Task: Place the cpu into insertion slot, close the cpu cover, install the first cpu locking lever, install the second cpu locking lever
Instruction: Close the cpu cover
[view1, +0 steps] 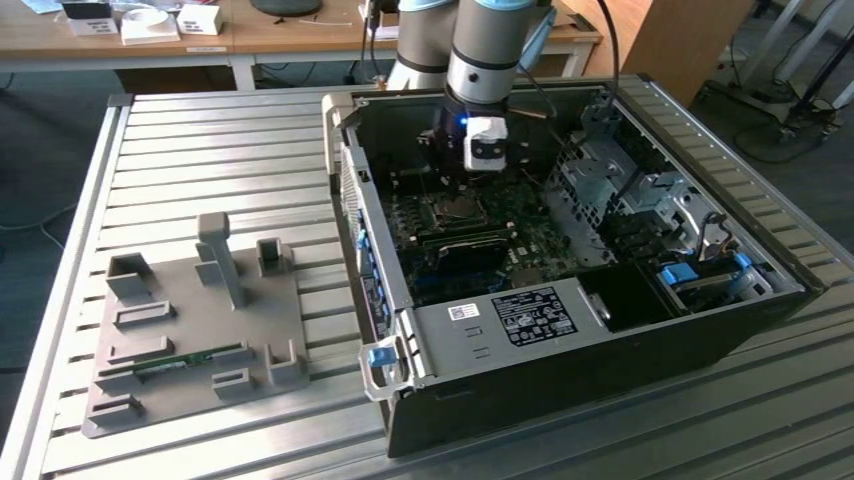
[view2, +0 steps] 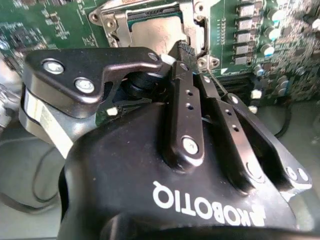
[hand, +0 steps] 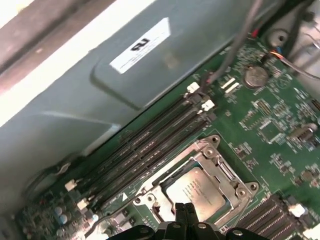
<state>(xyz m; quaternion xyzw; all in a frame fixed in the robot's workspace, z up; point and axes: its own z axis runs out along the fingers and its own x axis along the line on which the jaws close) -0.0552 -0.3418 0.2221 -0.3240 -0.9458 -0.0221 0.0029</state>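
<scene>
The cpu (hand: 196, 191) lies flat in the insertion slot (view1: 461, 208) on the green board, its silver-grey top facing up. The shiny cpu cover (hand: 221, 171) lies down around it as a metal frame. In the second wrist view the cpu (view2: 152, 33) and the cpu cover (view2: 189, 22) sit just past my fingertips. My gripper (hand: 184, 212) hangs low over the socket's edge, shut, with nothing visible between its fingers (view2: 186, 95). A thin metal rod (view2: 214, 82) runs beside the fingers. In the exterior view the gripper (view1: 483, 162) is inside the open computer case.
Long black memory slots (hand: 150, 145) run beside the socket, close to the grey case wall (hand: 100, 75). A coin battery (hand: 256, 76) sits on the board. A drive cage (view1: 627, 180) and a power supply (view1: 521, 315) fill the case. A grey fixture plate (view1: 187, 320) lies on the table.
</scene>
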